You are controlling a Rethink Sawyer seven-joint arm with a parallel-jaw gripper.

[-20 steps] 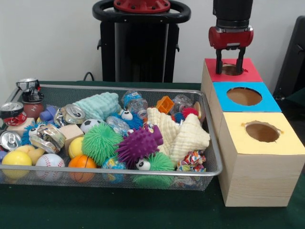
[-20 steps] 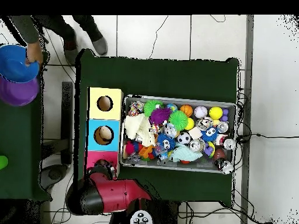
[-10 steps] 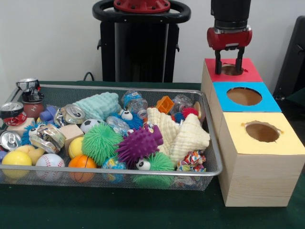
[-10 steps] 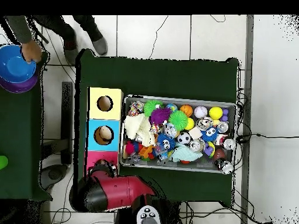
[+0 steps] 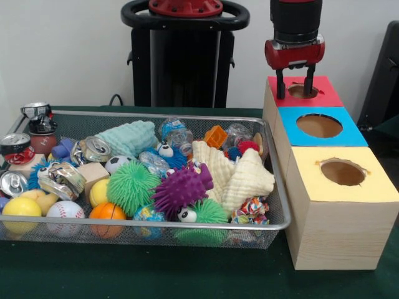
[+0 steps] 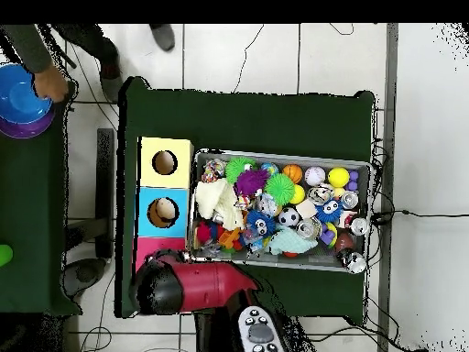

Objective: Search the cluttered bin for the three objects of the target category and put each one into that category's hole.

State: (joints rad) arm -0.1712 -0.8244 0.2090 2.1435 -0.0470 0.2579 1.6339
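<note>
- At the upper right of the front view, the red and black gripper (image 5: 294, 84) hangs over the red-topped wooden box (image 5: 321, 93), its two dark fingers spread apart with nothing between them, their tips level with the round hole (image 5: 303, 91) in that red top.
- Nearer the camera in the same row stand the blue-topped wooden box (image 5: 349, 134) and the yellow-topped wooden box (image 5: 374, 187), each with a round hole; all three touch side by side.
- Just left of the boxes, the silver wire-mesh bin (image 5: 187, 232) fills the middle and left of the front view on the dark green tablecloth (image 5: 124, 274).
- Which category is the target cannot be told; the bin holds a green spiky rubber ball (image 5: 129, 185), a purple spiky rubber ball (image 5: 182, 188), a cream waffle-weave cloth (image 5: 240, 174), a pale green folded cloth (image 5: 129, 137), an orange ball (image 5: 107, 212), a white baseball (image 5: 65, 210), a yellow ball (image 5: 21, 207), a small soccer ball (image 5: 115, 163) and several crushed metal cans (image 5: 59, 177).
- Seen from overhead, the red arm (image 6: 206, 286) lies at lower left and hides most of the red box, so the gripper itself does not show there.
- At the upper left of the overhead view, a person's hand (image 6: 53, 87) rests at a blue bowl (image 6: 20, 93) stacked in a purple bowl (image 6: 27, 128).
</note>
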